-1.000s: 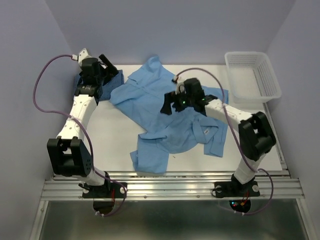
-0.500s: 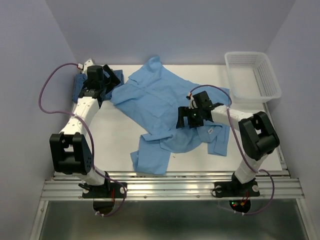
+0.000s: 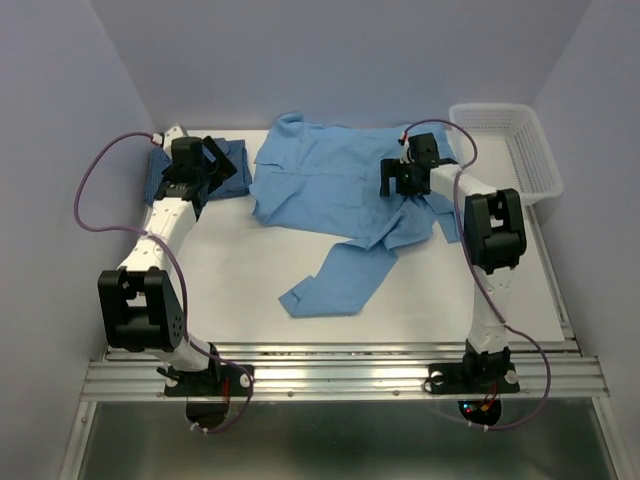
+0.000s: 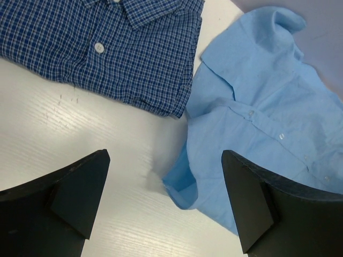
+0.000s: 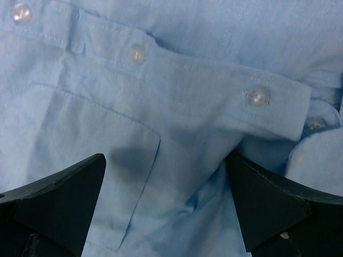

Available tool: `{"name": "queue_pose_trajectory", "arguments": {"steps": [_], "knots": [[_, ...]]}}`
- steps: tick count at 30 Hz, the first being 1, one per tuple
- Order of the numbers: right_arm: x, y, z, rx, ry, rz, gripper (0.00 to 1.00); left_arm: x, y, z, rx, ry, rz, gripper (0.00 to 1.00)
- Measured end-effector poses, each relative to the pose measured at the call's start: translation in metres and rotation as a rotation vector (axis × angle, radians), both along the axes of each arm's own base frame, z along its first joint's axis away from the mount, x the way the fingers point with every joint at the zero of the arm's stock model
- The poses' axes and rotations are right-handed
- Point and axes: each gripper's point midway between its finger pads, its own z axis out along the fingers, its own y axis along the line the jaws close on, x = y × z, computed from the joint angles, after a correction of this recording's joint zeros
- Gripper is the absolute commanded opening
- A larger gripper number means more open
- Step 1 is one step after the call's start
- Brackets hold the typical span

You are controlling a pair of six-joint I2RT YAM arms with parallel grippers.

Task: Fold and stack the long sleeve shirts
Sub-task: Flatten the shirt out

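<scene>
We count two shirts on the one desk (image 3: 230,270): one plain light-blue shirt (image 3: 325,175), one dark checked shirt (image 4: 107,48). One white mesh basket (image 3: 540,160). Two arms (image 3: 160,225), one hand apiece: left hand (image 4: 165,158), right hand (image 5: 165,158). Two fingers (image 4: 69,193) per hand, four in all. Two purple cables (image 3: 84,190), one per arm.

My left arm (image 3: 160,225) reaches up the left side toward the far corner. The left gripper (image 3: 214,166) points right with its jaws spread wide and nothing between them. My right arm (image 3: 480,230) is folded steeply, its forearm stretched far back, and the right gripper (image 3: 396,180) faces left, jaws wide apart.
</scene>
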Motion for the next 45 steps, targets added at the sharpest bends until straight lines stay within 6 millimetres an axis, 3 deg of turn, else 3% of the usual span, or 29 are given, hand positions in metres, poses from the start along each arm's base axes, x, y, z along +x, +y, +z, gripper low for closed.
{"name": "queue_pose_trajectory", "arguments": {"steps": [3,6,9,10,12,14,17,23,28,32,33,37,38,39,40,41,43,45], "knots": [[-0.003,0.001,0.008,-0.062,-0.028,0.078,1.00,-0.009,0.000,-0.010,-0.002,0.024,-0.003,0.99],[-0.022,0.005,0.030,-0.104,-0.068,0.124,1.00,-0.014,-0.002,-0.018,-0.009,0.039,-0.009,0.99],[-0.056,0.030,0.076,-0.143,-0.174,0.190,1.00,-0.021,-0.006,-0.029,-0.028,0.062,-0.025,0.99],[-0.063,0.036,0.084,-0.153,-0.204,0.204,1.00,-0.022,-0.008,-0.031,-0.032,0.061,-0.031,0.99],[-0.098,0.053,0.103,-0.149,-0.257,0.247,1.00,-0.027,-0.011,-0.040,-0.044,0.074,-0.044,0.99],[-0.134,0.066,0.110,-0.124,-0.279,0.301,1.00,-0.035,-0.016,-0.052,-0.056,0.099,-0.060,0.99],[-0.159,0.061,0.099,-0.133,-0.257,0.316,1.00,-0.041,-0.029,-0.063,-0.068,0.120,-0.098,0.99],[-0.203,0.056,0.042,-0.234,-0.123,0.406,1.00,-0.046,-0.062,-0.090,-0.100,0.161,-0.182,0.99],[-0.207,0.062,0.011,-0.322,-0.072,0.467,1.00,-0.049,-0.070,-0.125,-0.124,0.217,-0.206,0.99],[-0.198,0.054,-0.011,-0.401,-0.057,0.461,1.00,-0.045,-0.075,-0.153,-0.136,0.263,-0.219,0.95],[-0.193,0.054,-0.012,-0.409,-0.065,0.459,1.00,-0.043,-0.076,-0.162,-0.138,0.279,-0.222,0.90],[-0.172,0.058,-0.009,-0.436,-0.117,0.427,1.00,-0.021,-0.082,-0.153,-0.150,0.231,-0.239,0.75],[-0.169,0.059,-0.008,-0.438,-0.127,0.419,0.99,-0.017,-0.083,-0.155,-0.152,0.230,-0.243,0.69],[-0.165,0.059,-0.008,-0.443,-0.142,0.405,0.96,-0.016,-0.083,-0.158,-0.153,0.234,-0.245,0.55],[-0.163,0.059,-0.007,-0.445,-0.152,0.397,0.91,-0.016,-0.084,-0.163,-0.156,0.245,-0.249,0.46],[-0.160,0.059,-0.007,-0.447,-0.159,0.390,0.78,-0.016,-0.085,-0.166,-0.159,0.252,-0.250,0.22],[-0.155,0.060,-0.008,-0.449,-0.175,0.374,0.66,-0.016,-0.087,-0.171,-0.162,0.265,-0.263,0.01],[-0.149,0.061,-0.009,-0.454,-0.188,0.355,0.49,-0.016,-0.090,-0.174,-0.171,0.272,-0.277,0.00]]}}
